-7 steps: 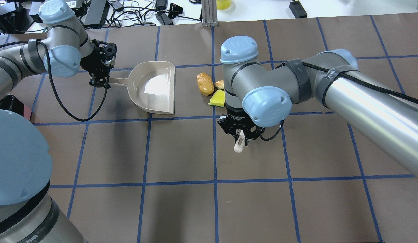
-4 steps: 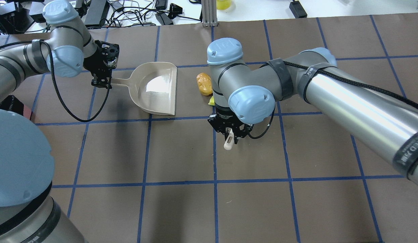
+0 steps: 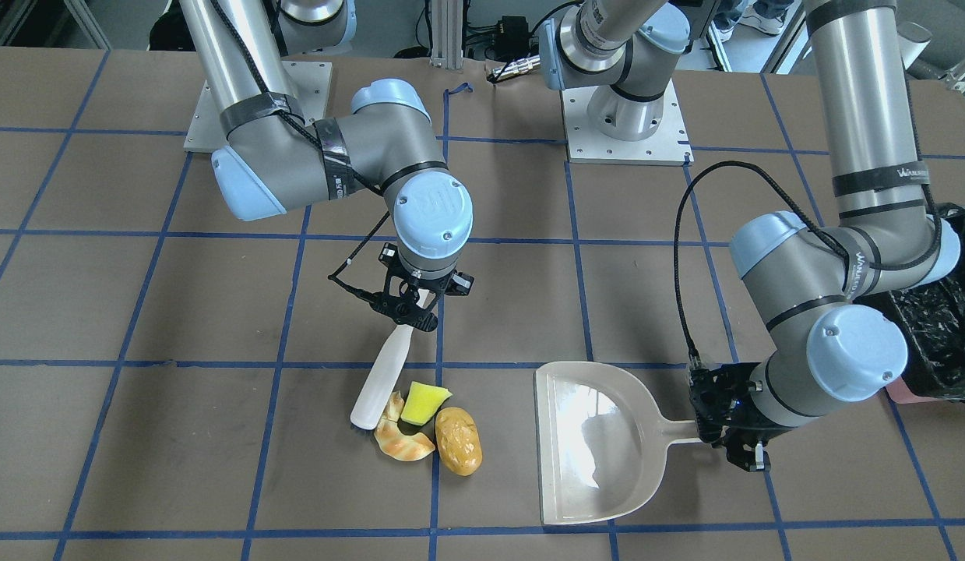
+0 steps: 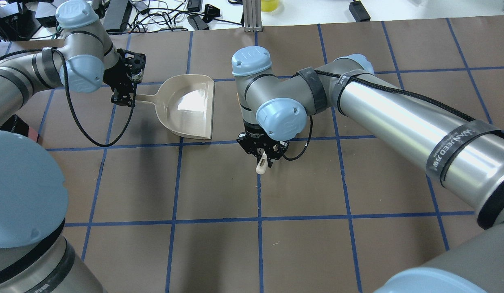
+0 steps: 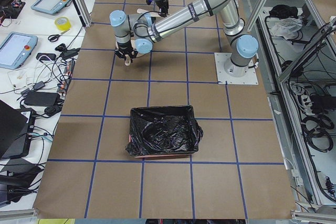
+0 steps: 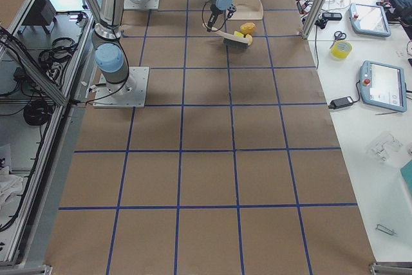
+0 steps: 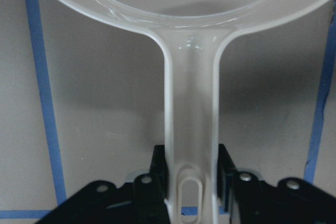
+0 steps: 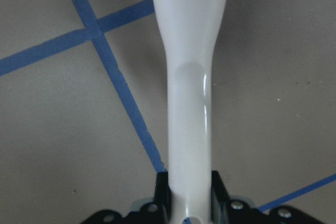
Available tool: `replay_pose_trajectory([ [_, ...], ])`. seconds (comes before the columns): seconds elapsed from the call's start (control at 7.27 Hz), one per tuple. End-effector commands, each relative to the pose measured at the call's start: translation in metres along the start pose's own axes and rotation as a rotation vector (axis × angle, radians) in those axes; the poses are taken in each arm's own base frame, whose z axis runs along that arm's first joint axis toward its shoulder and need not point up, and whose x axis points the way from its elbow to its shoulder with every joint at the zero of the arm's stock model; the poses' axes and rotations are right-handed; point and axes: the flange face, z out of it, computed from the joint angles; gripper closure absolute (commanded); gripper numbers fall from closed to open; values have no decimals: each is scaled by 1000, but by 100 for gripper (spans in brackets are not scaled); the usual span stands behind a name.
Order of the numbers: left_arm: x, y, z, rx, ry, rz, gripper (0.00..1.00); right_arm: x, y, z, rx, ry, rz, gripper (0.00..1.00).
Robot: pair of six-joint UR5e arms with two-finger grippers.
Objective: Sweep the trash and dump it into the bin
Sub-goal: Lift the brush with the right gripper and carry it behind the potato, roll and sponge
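The tan croissant (image 3: 403,444), the yellow-green wedge (image 3: 422,401) and the golden-brown lump (image 3: 458,440) lie bunched together on the table, apart from the beige dustpan (image 3: 595,440). My right gripper (image 3: 410,306) is shut on the handle of a white brush (image 3: 381,379), whose head touches the croissant. My left gripper (image 3: 735,444) is shut on the dustpan's handle (image 7: 191,119), and the pan lies flat with its mouth toward the trash. In the overhead view my right arm hides the trash; the dustpan (image 4: 190,106) shows. The black-lined bin (image 5: 164,132) stands beyond my left arm.
The table is brown paper with a blue tape grid (image 4: 259,219). The bin's edge (image 3: 938,335) shows close to my left elbow. Cables and devices (image 4: 166,18) lie past the far table edge. The robot bases (image 3: 626,128) stand on metal plates.
My right arm has moved left toward the dustpan with the brush, and now covers the trash in the overhead view. The dustpan and left gripper shifted slightly right.
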Motion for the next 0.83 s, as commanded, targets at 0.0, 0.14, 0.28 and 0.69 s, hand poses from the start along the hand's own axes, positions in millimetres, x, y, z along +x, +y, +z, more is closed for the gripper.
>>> replay_pose_trajectory([
  [0.0, 0, 0, 2, 2, 3, 0, 95, -18, 3, -5, 27, -8, -36, 100],
  [0.14, 1, 0, 1, 2, 1, 0, 95, -30, 5, -2, 30, -5, -98, 100],
  [0.28, 1, 0, 1, 2, 1, 0, 95, -45, 11, 0, 46, -10, -161, 100],
  [0.69, 0, 1, -4, -8, -2, -17, 95, -71, 13, -16, 87, -36, -310, 100],
])
